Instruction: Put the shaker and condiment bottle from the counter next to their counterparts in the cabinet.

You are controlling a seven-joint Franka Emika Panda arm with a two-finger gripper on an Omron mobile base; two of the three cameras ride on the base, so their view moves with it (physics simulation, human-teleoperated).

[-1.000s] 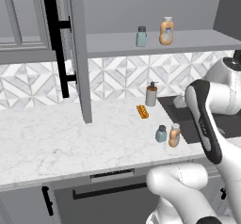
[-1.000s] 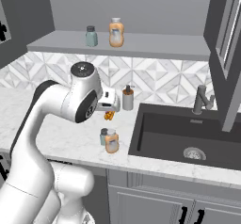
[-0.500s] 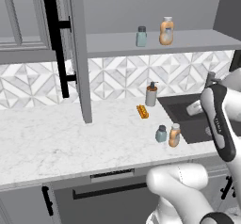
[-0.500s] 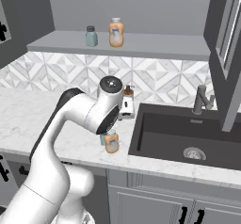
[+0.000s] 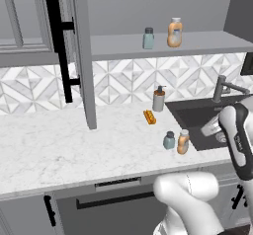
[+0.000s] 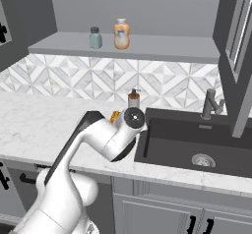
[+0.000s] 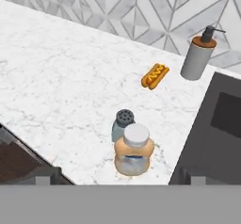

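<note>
On the left, the cabinet's tall door (image 5: 81,56) stands open, its long black bar handle (image 5: 58,41) facing out; to its right, on the grey shelf (image 5: 163,45), a teal-grey shaker counterpart (image 5: 148,38) stands just beside an orange-tan bottle counterpart (image 5: 174,32), both upright; the bottle's pale label carries no writing that can be read. Below, on the white marble counter (image 5: 64,145), a grey pump dispenser (image 5: 158,98) stands near the tiled wall; a flat orange ridged object (image 5: 149,116) lies in front of it; nearer the front edge, the shaker (image 5: 169,140) and the condiment bottle (image 5: 183,142) stand upright side by side, close to the dark sink (image 5: 207,118) with its faucet (image 5: 223,87). From the hand view the bottle (image 7: 134,150) sits in front of the shaker (image 7: 122,124), touching or nearly so; its label shows a blue smudge, not legible. The gripper (image 7: 120,180) hangs above them, tips spread wide and holding nothing.
</note>
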